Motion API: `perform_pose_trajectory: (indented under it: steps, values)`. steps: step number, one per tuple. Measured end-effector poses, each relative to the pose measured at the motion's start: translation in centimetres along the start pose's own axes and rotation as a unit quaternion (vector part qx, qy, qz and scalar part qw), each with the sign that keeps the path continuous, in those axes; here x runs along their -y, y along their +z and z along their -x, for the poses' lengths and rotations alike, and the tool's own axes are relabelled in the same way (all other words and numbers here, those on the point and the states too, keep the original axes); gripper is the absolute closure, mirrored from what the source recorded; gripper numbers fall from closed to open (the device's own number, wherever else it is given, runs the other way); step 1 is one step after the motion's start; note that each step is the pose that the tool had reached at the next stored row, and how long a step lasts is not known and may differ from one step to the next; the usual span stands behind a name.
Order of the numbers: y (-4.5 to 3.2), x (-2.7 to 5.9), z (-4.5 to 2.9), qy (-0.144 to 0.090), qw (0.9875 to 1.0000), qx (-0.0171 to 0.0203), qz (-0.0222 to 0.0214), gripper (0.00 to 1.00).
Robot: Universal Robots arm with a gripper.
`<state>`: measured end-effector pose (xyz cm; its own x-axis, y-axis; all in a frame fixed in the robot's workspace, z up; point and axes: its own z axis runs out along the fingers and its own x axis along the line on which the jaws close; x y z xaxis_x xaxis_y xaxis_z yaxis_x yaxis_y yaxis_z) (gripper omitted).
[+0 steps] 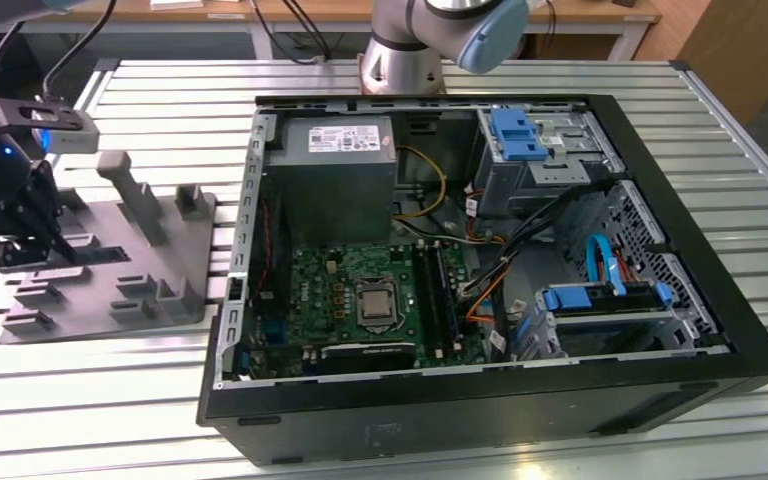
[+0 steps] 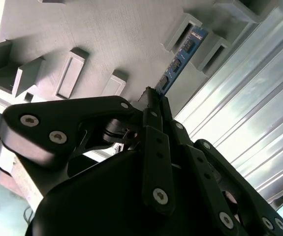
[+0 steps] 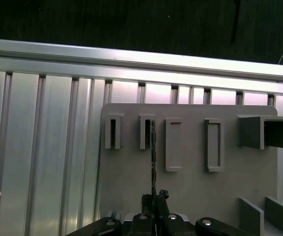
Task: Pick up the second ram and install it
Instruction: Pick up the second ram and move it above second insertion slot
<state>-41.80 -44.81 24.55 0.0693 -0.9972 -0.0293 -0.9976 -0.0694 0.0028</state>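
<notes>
The gripper [image 2: 153, 97] has its jaws closed on one end of the ram stick [image 2: 179, 61]. The stick's other end lies between two posts on the grey holder block [image 2: 107, 39].

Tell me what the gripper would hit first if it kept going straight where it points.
Most likely the grey moulded block: the gripper is shut on the second ram, whose far end sits at a slotted post of it. Depth is unclear.

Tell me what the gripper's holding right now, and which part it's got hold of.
The gripper is shut on the second ram, pinching one end; its other end sits among the posts of the grey moulded block.
</notes>
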Motion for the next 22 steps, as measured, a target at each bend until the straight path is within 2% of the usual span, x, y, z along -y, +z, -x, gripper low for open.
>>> perform_pose_trajectory:
  steps: [10, 22]
  values:
    - [-1.71, -0.01, 0.05, 0.0, 1.0, 0.0007, 0.0, 0.86]
    - [-3.31, -0.01, 0.1, 0.0, 1.0, 0.0021, -0.0002, 0.86]
